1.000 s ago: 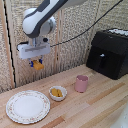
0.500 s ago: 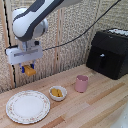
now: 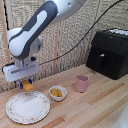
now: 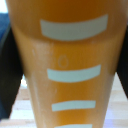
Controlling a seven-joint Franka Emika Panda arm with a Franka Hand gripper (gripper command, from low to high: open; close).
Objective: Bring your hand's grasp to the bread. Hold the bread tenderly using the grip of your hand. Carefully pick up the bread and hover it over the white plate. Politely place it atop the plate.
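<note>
At the exterior view's left end of the wooden worktop (image 3: 100, 107), near its front edge, lies the white plate (image 3: 28, 106), round with a faint patterned rim and nothing on it. Above the plate's far rim hangs the hand (image 3: 25, 83), a white flat block on the white-and-grey arm (image 3: 35, 27). Its short fingers are closed on the bread (image 3: 28, 86), a small golden-brown roll that is held clear of the plate.

Just beside the plate, toward the middle of the worktop, sits a small white bowl (image 3: 58, 93) with yellow-orange pieces (image 3: 57, 92) inside. Next comes a pink cup (image 3: 81, 83), upright. At the back right corner stands a black appliance (image 3: 111, 52).

The wrist view is filled by a blurred orange surface (image 4: 67, 60) crossed by pale bars, with dark shapes at both sides.
</note>
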